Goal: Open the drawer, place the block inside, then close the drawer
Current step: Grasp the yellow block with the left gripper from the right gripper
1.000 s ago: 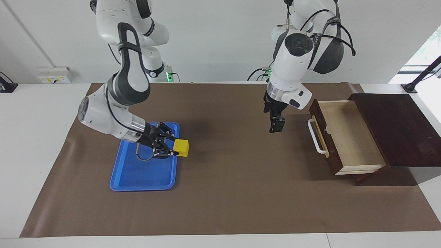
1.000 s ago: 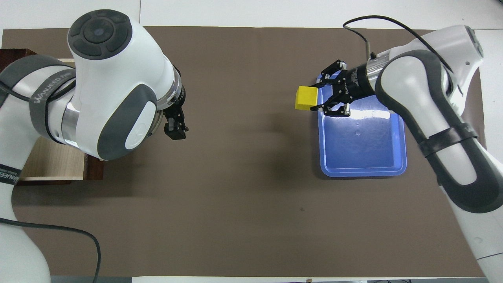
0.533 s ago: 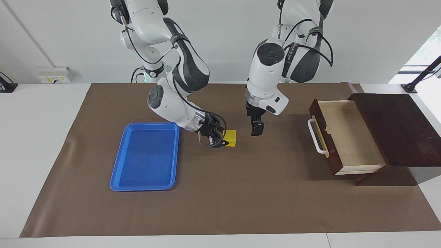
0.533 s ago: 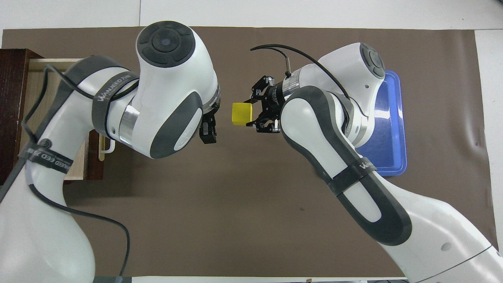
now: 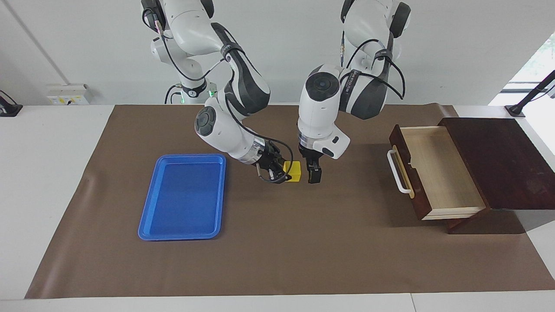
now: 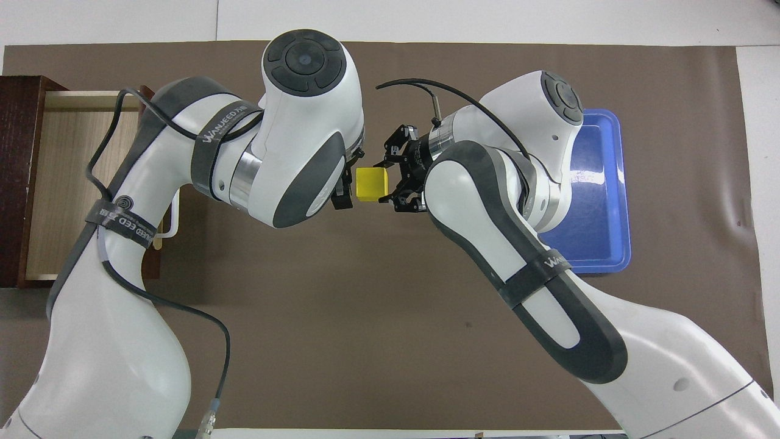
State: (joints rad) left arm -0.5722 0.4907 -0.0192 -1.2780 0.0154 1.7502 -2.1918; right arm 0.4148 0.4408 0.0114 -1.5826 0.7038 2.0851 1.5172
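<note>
My right tool (image 5: 282, 172) has carried the block (image 5: 294, 170) off the blue tray (image 5: 182, 197) and out over the middle of the brown mat (image 5: 277, 260), while my left tool (image 5: 314, 175) has swung in from beside the drawer (image 5: 433, 173) to meet it. That puts me at a handover: the drawer already stands pulled out, its pale inside bare, so passing the block across is what is left before I can drop it in and push the front shut.

Working outward from my end of the bench: the right tool is pinching the yellow block by the side that faces the tray. The left tool hangs just beside the block's free side, fingers spread as wide as they go. From across the bench it looks almost touching, though I cannot be sure there is contact yet. It holds nothing.

The tray lies empty toward my right arm's end, and the drawer waits at my left arm's end.
</note>
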